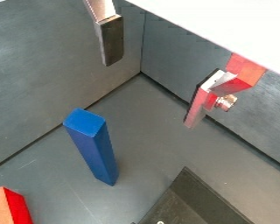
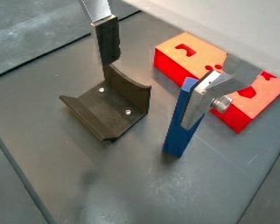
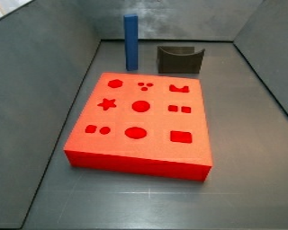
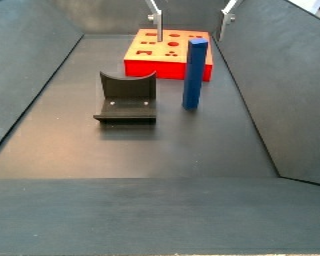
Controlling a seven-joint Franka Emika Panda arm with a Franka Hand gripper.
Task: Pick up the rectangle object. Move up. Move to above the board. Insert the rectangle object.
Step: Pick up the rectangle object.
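**Step 1 in hand — approach to the rectangle object**

**Status.** The rectangle object [image 4: 194, 73] stands upright on the grey floor, untouched, just beside the board [image 4: 144, 62] and near the dark U-shaped block [image 4: 127, 98]. In a side view the bar [image 3: 132, 42] rises behind the far edge of the board [image 3: 140, 157], with the block [image 3: 178, 59] to one side of it. Nothing has been lifted; pickup is judged not yet begun.

**Claw.** The claw [image 2: 154, 63] hangs above the floor with its fingers wide apart and nothing between them. In a wrist view one finger [image 2: 105, 45] lies over the block [image 2: 108, 105] and the other sits close beside the top of the bar [image 2: 181, 118]. In a side view only the two finger tips show at the top edge, above the board.

**Next move.** Judged from these views, the claw must centre over the bar's top, descend so both pads straddle its narrow faces, then close — squarely, since a tall slim piece is likely to tip if nudged off-centre.

**Limits of view.**
- The arm and claw body are cut off in every view.
- One side view shows no claw at all.
- The matching rectangular cut-out cannot be identified with certainty.
- In a wrist view the board [image 1: 7, 206] shows only as a corner.
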